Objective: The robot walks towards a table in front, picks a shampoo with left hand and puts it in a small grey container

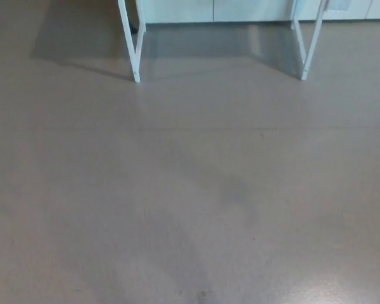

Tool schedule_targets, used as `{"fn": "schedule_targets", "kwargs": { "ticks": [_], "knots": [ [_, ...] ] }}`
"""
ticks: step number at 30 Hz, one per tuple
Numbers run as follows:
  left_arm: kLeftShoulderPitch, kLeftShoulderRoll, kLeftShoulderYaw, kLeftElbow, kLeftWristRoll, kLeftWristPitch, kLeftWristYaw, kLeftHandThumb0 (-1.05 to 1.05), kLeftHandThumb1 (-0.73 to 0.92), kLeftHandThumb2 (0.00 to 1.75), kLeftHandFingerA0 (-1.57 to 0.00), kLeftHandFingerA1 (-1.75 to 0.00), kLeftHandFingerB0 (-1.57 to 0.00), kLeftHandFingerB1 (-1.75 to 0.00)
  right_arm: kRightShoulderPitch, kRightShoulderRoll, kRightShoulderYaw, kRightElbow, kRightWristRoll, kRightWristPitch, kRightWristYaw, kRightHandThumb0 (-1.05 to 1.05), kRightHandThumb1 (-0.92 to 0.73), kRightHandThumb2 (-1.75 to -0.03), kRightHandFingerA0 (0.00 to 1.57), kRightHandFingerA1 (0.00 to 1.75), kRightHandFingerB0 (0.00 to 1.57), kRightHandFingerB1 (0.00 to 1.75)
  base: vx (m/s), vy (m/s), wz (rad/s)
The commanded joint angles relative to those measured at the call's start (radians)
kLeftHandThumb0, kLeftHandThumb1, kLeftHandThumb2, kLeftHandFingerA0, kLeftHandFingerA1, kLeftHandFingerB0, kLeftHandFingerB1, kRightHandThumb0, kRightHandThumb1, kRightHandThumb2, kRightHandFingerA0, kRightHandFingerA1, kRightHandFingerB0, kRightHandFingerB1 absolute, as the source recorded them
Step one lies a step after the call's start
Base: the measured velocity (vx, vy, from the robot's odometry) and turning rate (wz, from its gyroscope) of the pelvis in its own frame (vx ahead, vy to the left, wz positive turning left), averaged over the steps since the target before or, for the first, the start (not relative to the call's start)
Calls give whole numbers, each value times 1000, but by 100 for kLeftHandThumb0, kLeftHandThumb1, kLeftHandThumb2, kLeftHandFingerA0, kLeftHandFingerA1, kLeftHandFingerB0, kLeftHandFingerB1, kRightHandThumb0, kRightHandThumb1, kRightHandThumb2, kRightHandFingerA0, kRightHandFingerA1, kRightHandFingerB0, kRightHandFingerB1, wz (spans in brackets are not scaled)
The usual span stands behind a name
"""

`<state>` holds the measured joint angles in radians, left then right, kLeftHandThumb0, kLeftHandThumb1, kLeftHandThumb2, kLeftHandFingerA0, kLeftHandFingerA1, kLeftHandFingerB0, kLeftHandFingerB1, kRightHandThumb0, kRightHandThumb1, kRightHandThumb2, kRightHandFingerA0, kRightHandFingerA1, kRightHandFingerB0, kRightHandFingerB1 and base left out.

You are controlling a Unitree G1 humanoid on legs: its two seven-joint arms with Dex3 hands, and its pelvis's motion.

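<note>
floor (pixel 190 190) takes up nearly all of the head view: bare grey-brown, with a faint darker smudge (pixel 234 190) just off the middle toward 4 o'clock. at 11 o'clock a white frame leg (pixel 135 54) comes down to the floor, and a second white leg (pixel 308 47) stands at 1 o'clock. between them, along 12 o'clock, runs a strip of pale cabinet fronts (pixel 209 9). i take these legs to belong to the worktop the task names, but its top is cut off above the picture's edge.

neither the left hand nor the right hand shows, so i cannot tell whether their fingers are apart or together. the shampoo is nowhere in view, nor is the small grey container; presumably both sit on the worktop, out of frame at 12 o'clock. which way the bottle's long axis lies, and which hand is nearer to it, cannot be judged from here.

my guess is that the walk is the step in hand and well short of done, since a wide stretch of floor lies before the legs. the approach wants to run straight toward 12 o'clock, ending between the two legs, before any reach with the left hand makes sense.
</note>
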<state>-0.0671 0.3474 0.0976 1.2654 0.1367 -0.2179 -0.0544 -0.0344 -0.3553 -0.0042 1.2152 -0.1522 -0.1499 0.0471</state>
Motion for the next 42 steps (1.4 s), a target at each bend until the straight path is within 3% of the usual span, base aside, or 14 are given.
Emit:
{"fn": "schedule_targets", "kwargs": {
  "ticks": [1,15,29,42],
  "knots": [
    [13,14,-5,17,2,-50,16,-44,66,60,-44,-75,-33,-57,-7,-16,1,18,-1,-40,17,-38,-69,-61,69,47,56,41,0,0,0],
    [34,20,-11,35,2,-58,0,-42,67,59,-45,-71,-42,-59,-7,-14,40,33,-21,-54,39,-40,-67,-58,71,47,56,40,212,218,-3],
    [42,28,-18,43,-1,-57,-14,-43,67,59,-50,-73,-45,-60,-24,-14,67,36,-33,-42,60,-39,-68,-60,70,48,55,40,373,-33,21],
    [76,27,1,45,-20,-67,-30,-40,68,59,-53,-76,-43,-58,-27,-11,104,42,-60,-44,70,-41,-69,-61,67,47,53,40,432,69,-21]
  ]
}}
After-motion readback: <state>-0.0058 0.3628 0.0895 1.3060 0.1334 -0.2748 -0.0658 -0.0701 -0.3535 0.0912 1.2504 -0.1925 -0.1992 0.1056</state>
